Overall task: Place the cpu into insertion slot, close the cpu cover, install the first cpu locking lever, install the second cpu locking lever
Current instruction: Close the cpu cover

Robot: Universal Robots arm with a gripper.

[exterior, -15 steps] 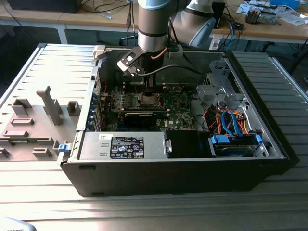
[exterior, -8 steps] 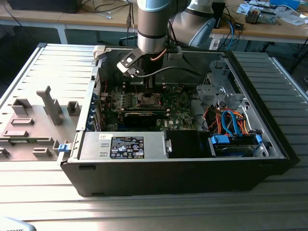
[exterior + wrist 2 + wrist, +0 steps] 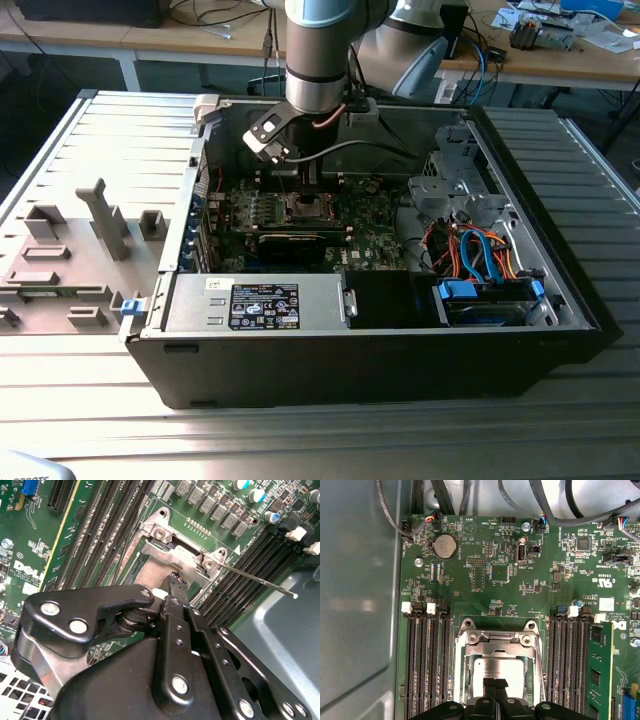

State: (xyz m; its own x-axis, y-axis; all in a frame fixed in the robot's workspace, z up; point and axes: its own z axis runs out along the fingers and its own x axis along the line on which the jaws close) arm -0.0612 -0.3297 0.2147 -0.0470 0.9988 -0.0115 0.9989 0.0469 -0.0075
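Now, pincer (image 3: pixel 495 682), tips together, apparently empty, over the cpu (image 3: pixel 512 672) within the cpu cover (image 3: pixel 496 652); black label (image 3: pixel 265 306) on grey box (image 3: pixel 195 300).

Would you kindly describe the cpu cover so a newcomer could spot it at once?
Look inside the open computer case at the green motherboard. Between its two banks of black memory slots lies the cpu cover, the only square silver metal frame there, with the cpu showing through its window.

An open black computer case (image 3: pixel 350 372) holds a green motherboard (image 3: pixel 485 596), a coin battery (image 3: pixel 444 546) and blue cables (image 3: pixel 487 248).
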